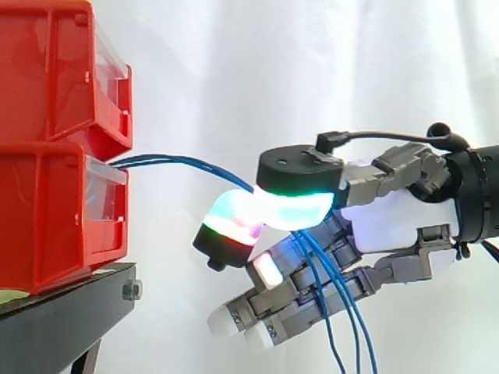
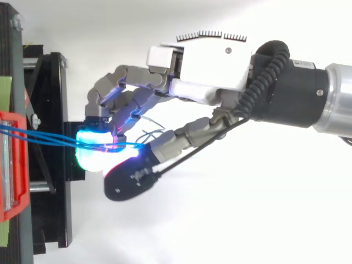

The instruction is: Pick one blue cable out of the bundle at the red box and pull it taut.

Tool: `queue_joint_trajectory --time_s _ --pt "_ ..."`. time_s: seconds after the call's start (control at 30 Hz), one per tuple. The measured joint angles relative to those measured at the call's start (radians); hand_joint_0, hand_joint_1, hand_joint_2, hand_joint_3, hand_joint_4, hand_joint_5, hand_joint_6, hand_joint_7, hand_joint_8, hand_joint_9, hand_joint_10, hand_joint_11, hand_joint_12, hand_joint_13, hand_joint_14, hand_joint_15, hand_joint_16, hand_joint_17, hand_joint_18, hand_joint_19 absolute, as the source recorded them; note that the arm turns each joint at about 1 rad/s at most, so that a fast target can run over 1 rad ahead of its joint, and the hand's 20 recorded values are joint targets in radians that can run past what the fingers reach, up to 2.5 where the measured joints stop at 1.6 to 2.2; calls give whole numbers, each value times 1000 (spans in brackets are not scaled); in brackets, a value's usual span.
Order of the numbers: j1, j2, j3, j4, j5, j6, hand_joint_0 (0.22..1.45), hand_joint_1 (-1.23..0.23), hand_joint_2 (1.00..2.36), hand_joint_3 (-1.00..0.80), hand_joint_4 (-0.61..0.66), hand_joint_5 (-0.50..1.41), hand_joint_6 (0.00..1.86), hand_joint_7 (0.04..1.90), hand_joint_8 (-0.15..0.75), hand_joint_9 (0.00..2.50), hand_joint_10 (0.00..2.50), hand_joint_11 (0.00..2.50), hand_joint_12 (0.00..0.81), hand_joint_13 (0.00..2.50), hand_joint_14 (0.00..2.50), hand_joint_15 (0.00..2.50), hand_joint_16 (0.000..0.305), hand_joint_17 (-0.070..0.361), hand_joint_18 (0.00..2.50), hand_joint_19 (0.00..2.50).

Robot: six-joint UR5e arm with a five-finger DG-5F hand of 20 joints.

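Observation:
Thin blue cables (image 1: 179,161) leave the lower red bin (image 1: 54,226) in a shallow arc and run right to my hand (image 1: 386,222). The hand is shut on them: two glowing pads (image 1: 234,218) pinch the strands together, and I cannot tell how many are caught. Past the pinch the cables drop across the curled lower fingers and hang down (image 1: 343,319) out of view. In the top view the cables (image 2: 44,137) cross from the red bin (image 2: 11,165) to the glowing pinch, with the hand (image 2: 209,71) reaching in from the right.
A second red bin (image 1: 54,70) is stacked on the lower one. Both rest on a black stand (image 1: 62,319), (image 2: 55,110) at the left. A white curtain hangs behind.

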Motion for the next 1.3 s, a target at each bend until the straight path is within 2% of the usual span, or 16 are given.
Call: queue_joint_trajectory --time_s 0.07,0.13,0.27,0.37,0.63,0.73,0.9,1.07,1.2,1.23,1.3 --pt "0 0 0 0 0 0 678 -912 1000 -500 144 -179 928 868 330 779 11 842 333 425 7 181 53 119 400 64" --pt "0 0 0 0 0 0 513 -823 1000 -500 172 -176 921 862 359 769 9 819 354 408 8 204 57 128 364 96" --pt "0 0 0 0 0 0 479 -632 1000 -500 187 -168 909 837 371 781 10 788 365 404 8 205 60 135 345 128" --pt "1 0 0 0 0 0 564 -581 1000 -500 158 -165 893 896 351 776 10 767 340 385 8 207 54 122 304 141" --pt "0 0 0 0 0 0 609 -724 1012 -234 155 -168 910 944 357 772 9 759 344 409 8 206 55 124 336 128" --pt "1 0 0 0 1 0 621 -754 1013 -185 132 -167 933 901 358 776 9 762 344 436 9 206 56 126 361 116" --pt "1 0 1 0 1 -1 650 -791 1017 -150 61 -167 938 945 357 789 9 769 339 451 8 210 54 120 379 116" --pt "1 0 1 0 1 0 699 -951 1015 -229 61 -168 933 980 334 783 11 778 335 455 8 199 53 118 410 73" --pt "1 0 2 0 1 0 741 -982 1010 -359 118 -164 924 982 332 782 12 770 336 460 8 193 52 117 433 50" --pt "1 0 2 0 1 0 728 -1002 1000 -500 163 -161 918 951 328 781 9 763 335 459 8 193 52 117 435 58" --pt "1 0 2 0 1 0 671 -990 1000 -500 173 -160 917 945 327 781 11 768 334 456 8 204 52 117 427 79"
